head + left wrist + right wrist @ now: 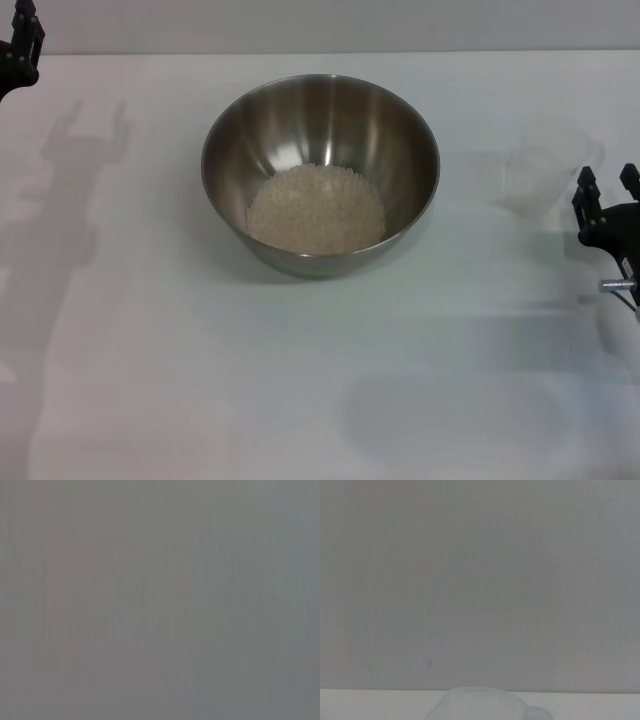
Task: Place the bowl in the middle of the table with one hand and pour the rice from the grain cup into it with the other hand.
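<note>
Now bowl mid-table holds rice; grain cup upright, empty; right pincer released nearby.

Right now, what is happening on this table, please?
The pouring looks finished. The bowl stands near the middle of the table with the rice heaped inside. The grain cup stands upright and looks empty on the right side. The right gripper, open, is just beside the cup and not touching it. The left gripper is at the far left corner, holding nothing.
</note>
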`<state>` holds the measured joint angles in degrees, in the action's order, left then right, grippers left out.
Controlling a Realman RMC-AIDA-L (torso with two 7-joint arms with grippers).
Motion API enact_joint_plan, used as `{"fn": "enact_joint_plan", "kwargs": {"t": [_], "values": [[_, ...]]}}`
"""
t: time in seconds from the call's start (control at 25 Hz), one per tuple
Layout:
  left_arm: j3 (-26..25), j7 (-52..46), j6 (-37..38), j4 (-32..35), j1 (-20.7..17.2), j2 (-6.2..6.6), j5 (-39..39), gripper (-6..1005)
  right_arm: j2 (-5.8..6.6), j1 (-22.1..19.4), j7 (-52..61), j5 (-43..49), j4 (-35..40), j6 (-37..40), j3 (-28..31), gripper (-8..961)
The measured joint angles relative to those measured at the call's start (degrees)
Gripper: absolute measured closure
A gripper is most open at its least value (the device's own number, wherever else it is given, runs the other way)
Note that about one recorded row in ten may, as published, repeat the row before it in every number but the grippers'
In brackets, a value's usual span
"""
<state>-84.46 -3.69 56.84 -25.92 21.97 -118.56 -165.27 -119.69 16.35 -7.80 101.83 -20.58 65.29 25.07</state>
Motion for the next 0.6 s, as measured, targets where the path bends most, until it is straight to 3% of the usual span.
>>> {"fn": "enact_joint_plan", "kwargs": {"t": [0.36, 0.6], "values": [[0.0, -0.01, -0.06, 0.12, -0.59, 0.0, -0.11, 442, -0.1, -1.86, -0.4, -0.02, -1.56, 2.64, -3.72, 483], [0.0, -0.06, -0.07, 0.58, -0.83, 0.0, -0.15, 442, -0.11, -3.91, -1.06, -0.06, -2.13, 10.18, -7.97, 483]]}}
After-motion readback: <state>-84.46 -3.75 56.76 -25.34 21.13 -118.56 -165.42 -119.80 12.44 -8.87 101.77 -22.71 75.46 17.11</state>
